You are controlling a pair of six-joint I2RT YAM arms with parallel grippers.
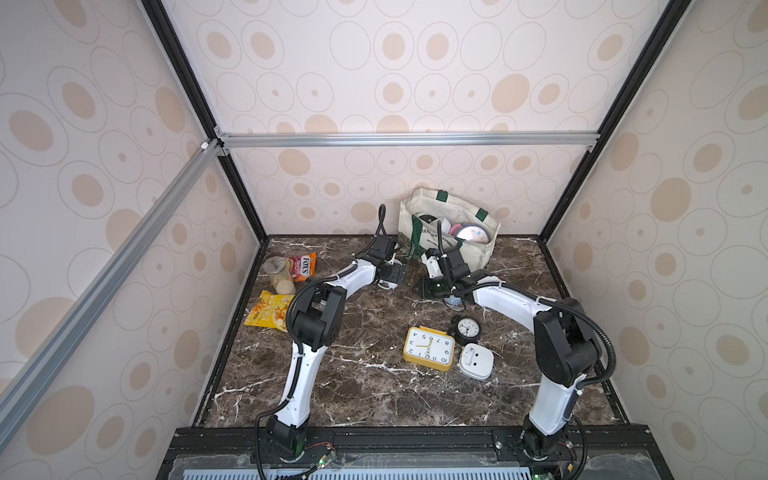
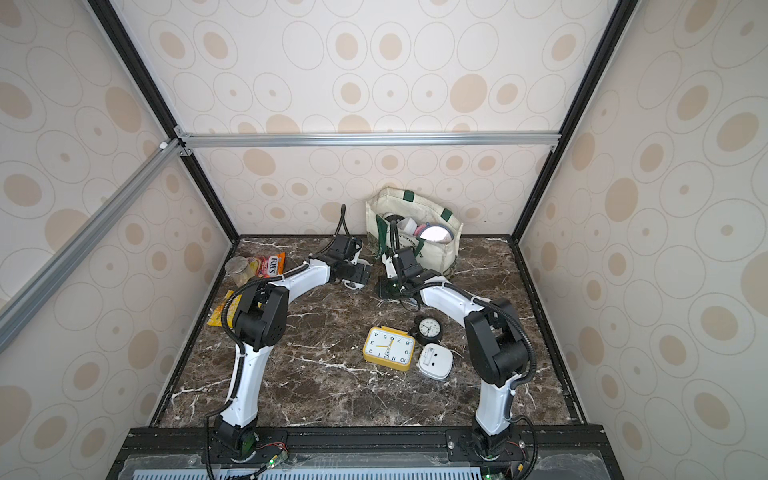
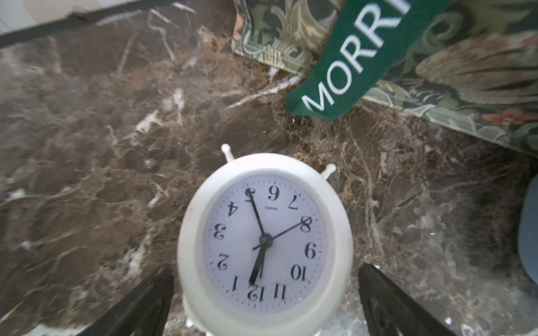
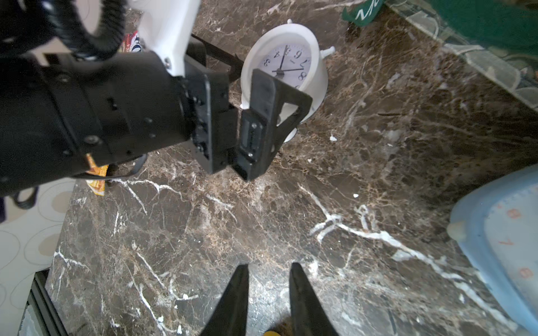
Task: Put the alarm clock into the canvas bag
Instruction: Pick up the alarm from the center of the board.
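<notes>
A white round alarm clock (image 3: 265,247) lies face up on the marble table, just in front of the canvas bag (image 1: 478,245). My left gripper (image 3: 266,270) is open and straddles the clock (image 4: 283,67), with a gap showing on each side of it. The cream bag (image 2: 440,249) stands open at the back, and its green strap (image 3: 349,64) trails onto the table. Other clock faces show inside the bag. My right gripper (image 4: 269,266) hovers low beside the left one, its fingers slightly apart and open with nothing between them. In both top views the arms hide most of the white clock.
A yellow square clock (image 1: 428,348), a black round clock (image 1: 467,329) and a white square clock (image 1: 477,360) lie near the right arm. A pale blue clock (image 4: 500,247) sits close to my right gripper. A jar (image 1: 279,274) and snack bags (image 1: 270,309) line the left edge.
</notes>
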